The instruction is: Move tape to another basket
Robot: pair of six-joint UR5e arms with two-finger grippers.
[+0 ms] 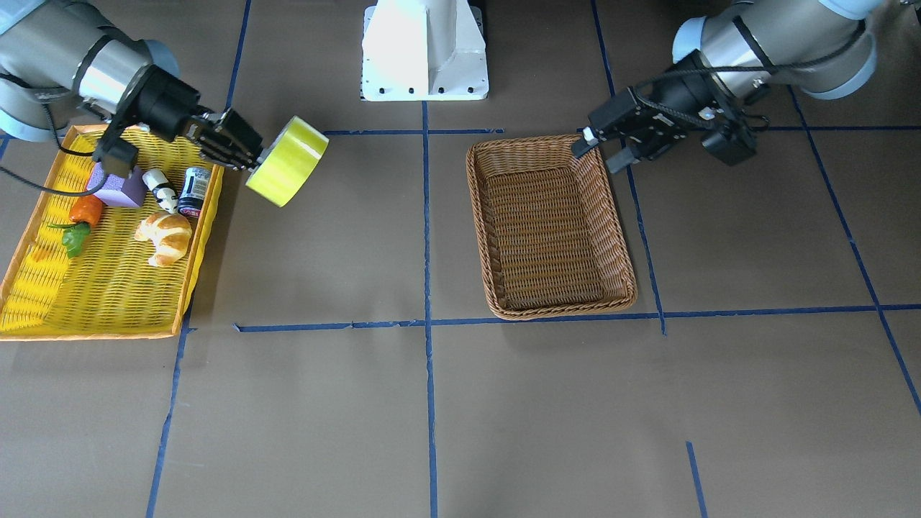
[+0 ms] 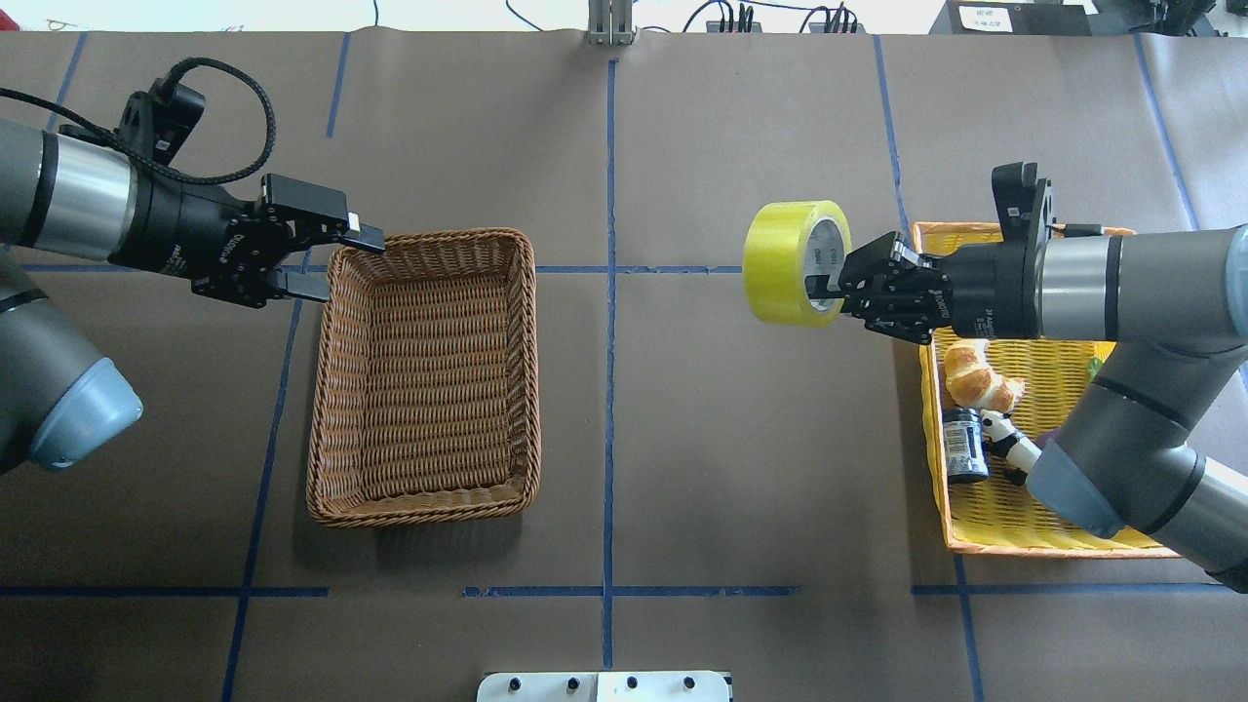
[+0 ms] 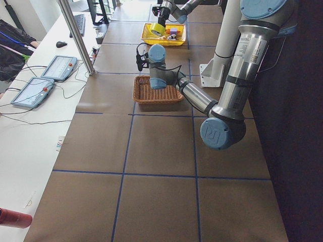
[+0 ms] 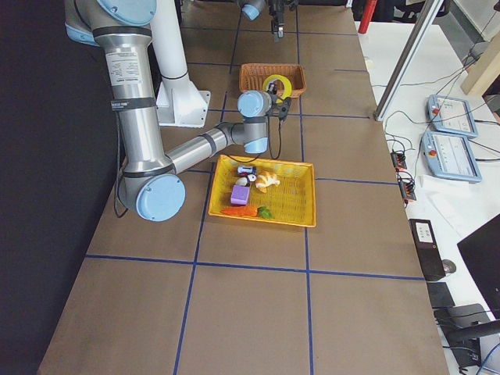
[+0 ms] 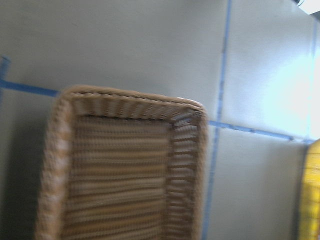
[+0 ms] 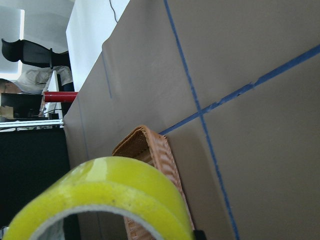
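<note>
**Q:** Front-facing view: how are the arms posed?
**A:** The right arm enters from the view's left with its wrist slanting downward, reaching past the yellow basket [image 1: 200, 241]. The right gripper [image 1: 256, 160] is clamped on the tape [image 1: 288, 171]. The roll is held on edge in the air between the two baskets, nearer the yellow one and well apart from the brown basket [image 1: 550, 142]. The left arm enters from the view's right. The left gripper [image 1: 596, 155] hangs above that basket's rim on the robot's left side, with its jaws fully open and nothing between them.

**Q:** What surrounds them?
**A:** The yellow basket holds a croissant [image 1: 165, 237], a purple block [image 1: 119, 188], a carrot [image 1: 86, 210], a dark jar [image 1: 194, 191] and a small black-and-white figure [image 1: 161, 190]. Blue lines cross the brown table between the baskets.

**Q:** Overhead view?
**A:** The right gripper's fingers reach into the roll's white-grey core and pinch its wall.

**Q:** Side views?
**A:** The arms are too small here to judge the jaws.

**Q:** Wrist views?
**A:** The left view is blurred and shows most of the brown basket, with two corners, from above. In the right view the tape's yellow arc fills the lower foreground, with an end of the brown basket beyond it.
</note>
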